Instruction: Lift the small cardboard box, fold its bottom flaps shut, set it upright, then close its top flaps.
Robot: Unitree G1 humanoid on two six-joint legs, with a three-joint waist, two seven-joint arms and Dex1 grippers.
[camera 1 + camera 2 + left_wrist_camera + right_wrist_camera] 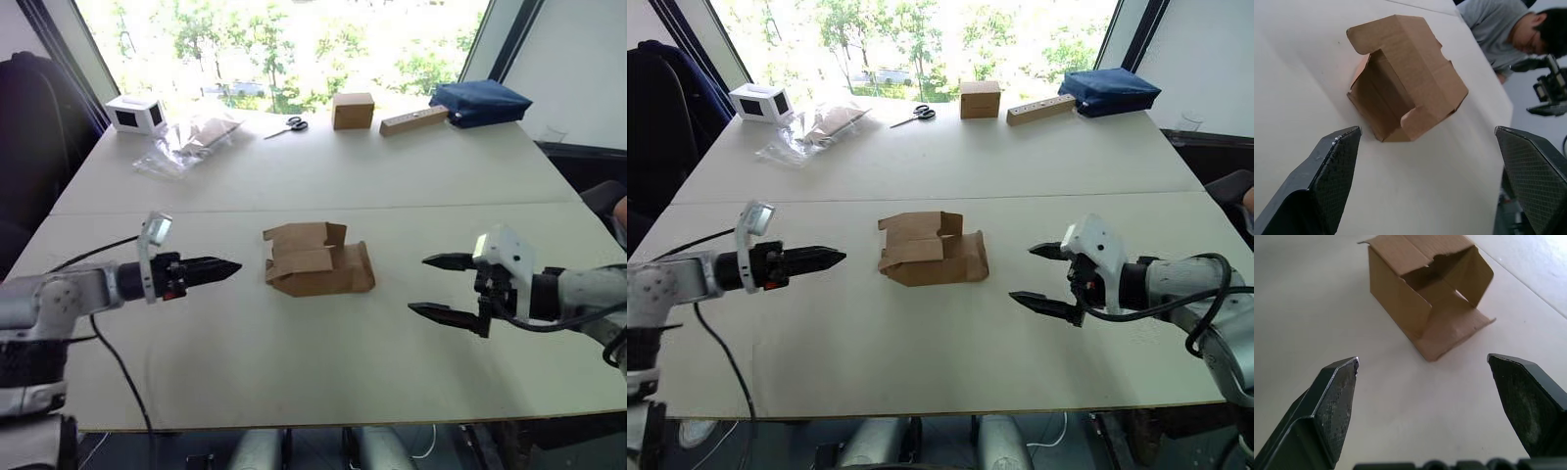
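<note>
Left eye view: the left gripper (227,267) and right gripper (438,286) hover over the table (323,362) with fingers spread, empty, flanking the small cardboard box (318,259). It lies on its side at mid-table, plain brown, ends unsealed, flaps loose. Farther back stands another cardboard cube (353,111).

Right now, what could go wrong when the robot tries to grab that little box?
The small cardboard box lies on its side with loose flaps sticking out, so a tool might pinch a thin flap and bend it, not lift the box. Both the left tool and right tool are open and apart from it; a push from one side alone could slide the box across the smooth table.
</note>
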